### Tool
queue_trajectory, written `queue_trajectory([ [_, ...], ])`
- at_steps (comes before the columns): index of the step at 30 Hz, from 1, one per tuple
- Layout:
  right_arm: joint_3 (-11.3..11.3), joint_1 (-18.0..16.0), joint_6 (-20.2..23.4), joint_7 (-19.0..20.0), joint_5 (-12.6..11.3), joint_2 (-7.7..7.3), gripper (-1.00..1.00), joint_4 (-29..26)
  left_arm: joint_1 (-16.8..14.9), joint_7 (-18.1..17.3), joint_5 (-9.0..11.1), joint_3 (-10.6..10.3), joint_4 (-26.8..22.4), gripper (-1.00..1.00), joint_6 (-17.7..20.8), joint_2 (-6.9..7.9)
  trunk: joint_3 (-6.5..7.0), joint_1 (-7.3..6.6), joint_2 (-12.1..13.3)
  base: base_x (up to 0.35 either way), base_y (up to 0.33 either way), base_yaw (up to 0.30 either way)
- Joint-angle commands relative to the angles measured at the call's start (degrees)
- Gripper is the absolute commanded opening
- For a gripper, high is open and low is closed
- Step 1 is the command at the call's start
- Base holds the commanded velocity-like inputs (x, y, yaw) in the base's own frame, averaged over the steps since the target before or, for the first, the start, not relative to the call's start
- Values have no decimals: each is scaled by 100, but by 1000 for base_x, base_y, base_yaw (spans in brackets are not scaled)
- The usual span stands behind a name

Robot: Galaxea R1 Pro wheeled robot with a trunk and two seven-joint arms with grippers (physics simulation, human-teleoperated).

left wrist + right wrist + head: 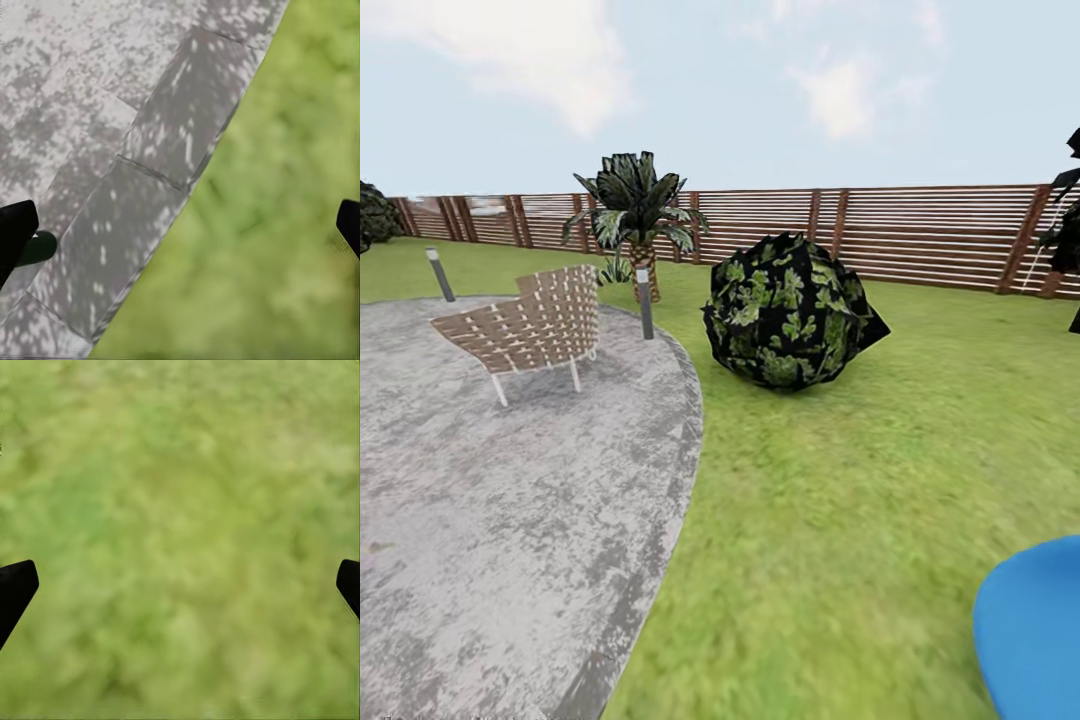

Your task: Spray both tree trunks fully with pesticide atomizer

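Both hands stood wide open and held nothing: the left hand [180, 225] hung over the curved edge where the grey paved patch [112, 150] met the lawn [285, 225], and the right hand [180, 585] hung over bare grass. From the head view, the garden's lawn [860, 480] ran back to a brown slatted fence [920, 235]. A woven chair [535, 325] sat on the paving, two short lamp posts [645, 302] by its rim, a small palm [635, 215] behind, and a dark round bush [790, 312] on the grass. A blue rounded shape [1035, 630] filled the lower corner on the right.
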Motion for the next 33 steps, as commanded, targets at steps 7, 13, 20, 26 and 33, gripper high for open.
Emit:
queue_trajectory([
  [7,0,-2,-18,-7,2,-1,100,5,-5,-4,50,1,6,100,-19,-1,-5,0,-2,32,-115,277],
  [13,0,-2,-19,-4,2,-1,100,5,-5,-4,50,3,6,100,-18,-1,-5,0,-2,2,-14,277],
  [20,0,-2,-18,-3,2,-1,100,5,-5,-3,50,4,6,100,-18,-1,-5,0,-2,0,-1,277],
  [26,0,-2,-18,0,2,-1,100,5,-5,-1,50,4,6,100,-18,1,-5,0,-2,4,-4,277],
  [33,0,-2,-18,-6,2,-1,100,5,-5,0,50,4,6,100,-18,6,-5,0,-2,117,-165,277],
])
